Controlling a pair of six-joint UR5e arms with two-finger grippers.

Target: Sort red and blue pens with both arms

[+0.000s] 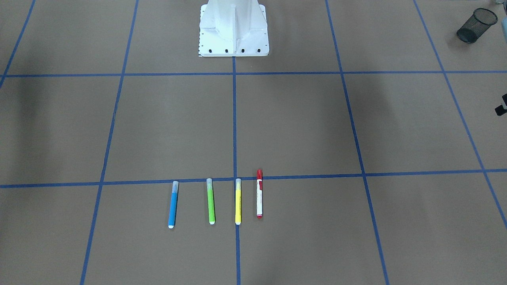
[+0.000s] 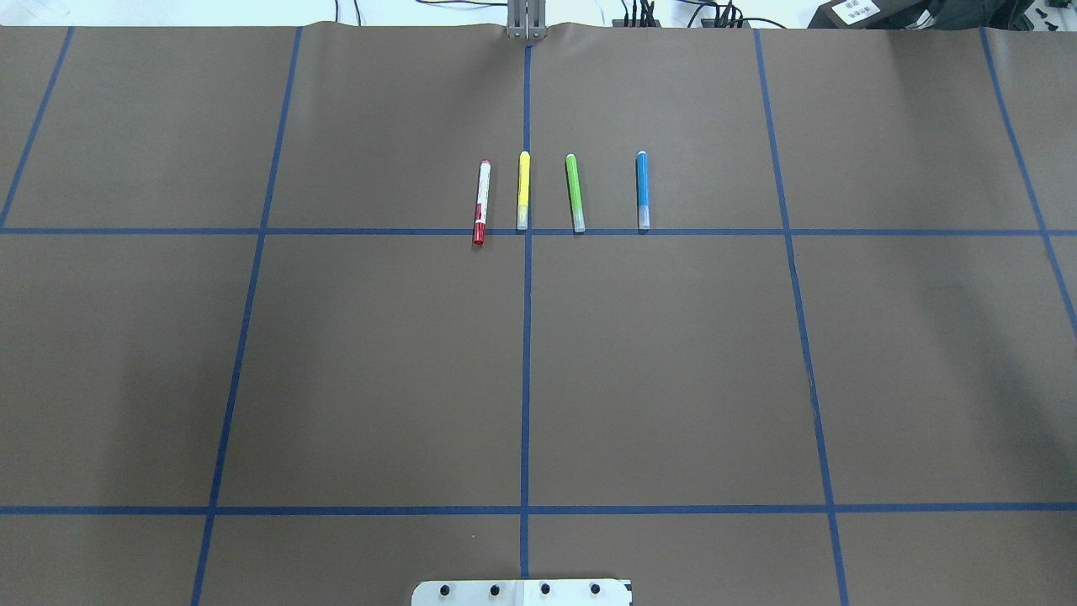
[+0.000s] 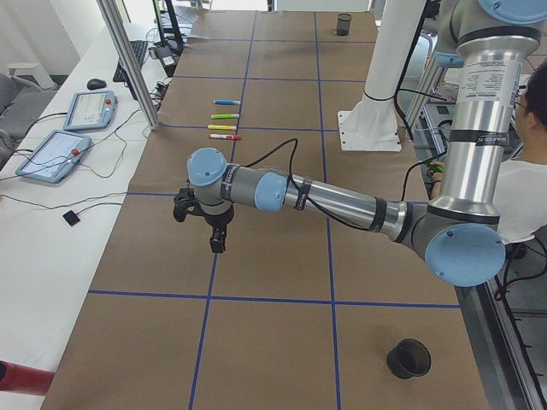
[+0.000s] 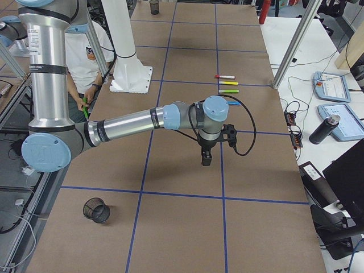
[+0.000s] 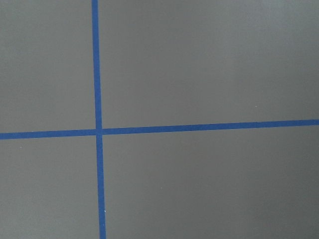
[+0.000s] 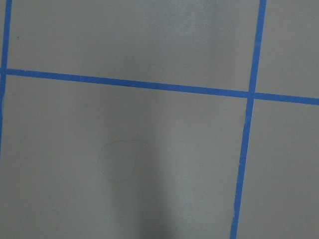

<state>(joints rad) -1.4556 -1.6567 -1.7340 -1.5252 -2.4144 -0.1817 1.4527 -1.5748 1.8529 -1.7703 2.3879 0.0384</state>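
Four pens lie side by side on the brown table. The red marker (image 1: 259,194) (image 2: 481,202) (image 3: 225,137) (image 4: 225,76) has a white barrel and sits at one end of the row. The slim blue pen (image 1: 173,204) (image 2: 642,190) (image 3: 226,102) (image 4: 233,103) lies at the other end. My left gripper (image 3: 218,243) hangs over bare table, well short of the pens. My right gripper (image 4: 206,159) hovers likewise on its side. Both show only in the side views, and both are open. Both wrist views show only brown paper and blue tape.
A green pen (image 1: 211,201) and a yellow pen (image 1: 238,202) lie between the two. Black mesh cups (image 3: 408,359) (image 4: 96,210) stand near each table end. The white pedestal (image 1: 233,27) is mid-table. A person (image 3: 530,171) sits behind the robot.
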